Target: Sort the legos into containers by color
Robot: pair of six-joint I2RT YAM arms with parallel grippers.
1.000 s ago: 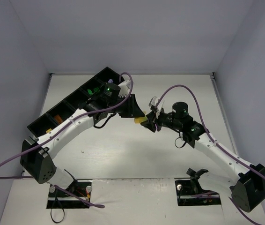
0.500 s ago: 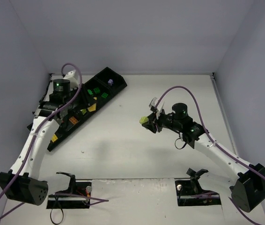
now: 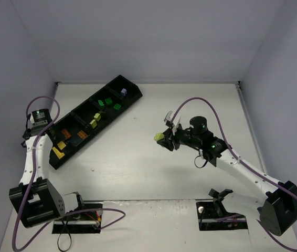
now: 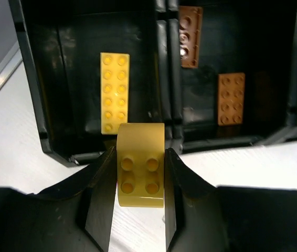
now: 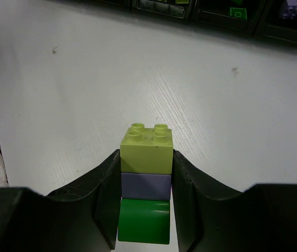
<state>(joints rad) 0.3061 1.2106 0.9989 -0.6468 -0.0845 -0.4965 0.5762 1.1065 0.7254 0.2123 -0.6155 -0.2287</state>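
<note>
Top view: the left arm (image 3: 33, 152) has swung back from the desk centre to the tray's (image 3: 136, 96) yellow end.

Left wrist: the left jaws grasp one yellow brick (image 4: 140, 173), just short of the yellow compartment and likely ready for release there. That compartment holds one yellow plate (image 4: 114, 92), and two brown bricks (image 4: 190, 37) lie in the next.

Right wrist: the right jaws clench one three-brick stack (image 5: 146, 181) above the desk (image 5: 85, 79).
</note>
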